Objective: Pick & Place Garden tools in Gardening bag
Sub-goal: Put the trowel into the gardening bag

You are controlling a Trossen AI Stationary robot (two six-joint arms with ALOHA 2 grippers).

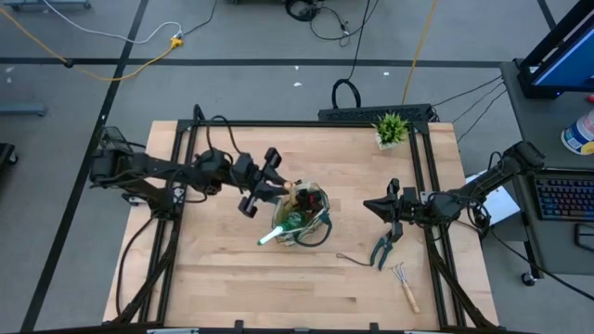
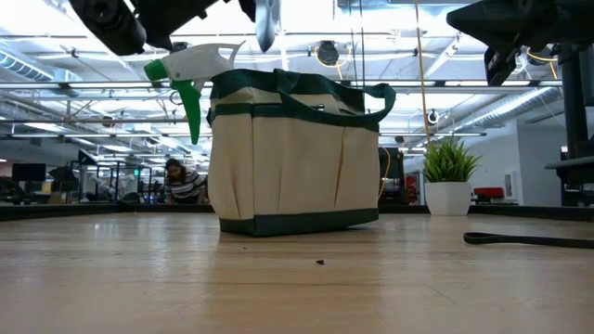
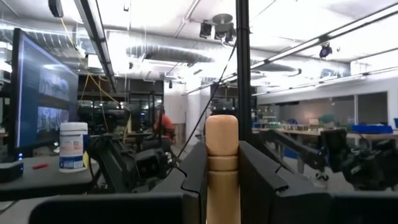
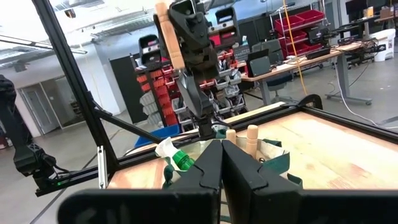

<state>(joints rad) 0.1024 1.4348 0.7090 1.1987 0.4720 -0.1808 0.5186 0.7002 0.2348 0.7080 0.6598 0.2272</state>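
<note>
On the table (image 1: 232,278), the gardening bag (image 2: 295,158) holds a spray bottle (image 2: 190,74).

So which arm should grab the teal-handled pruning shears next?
Right, probably. The right gripper hangs empty with jaws shut, high up on the same side as the teal-handled pruning shears on the wooden table. The left gripper is over the beige gardening bag, shut on a wooden-handled tool.
</note>
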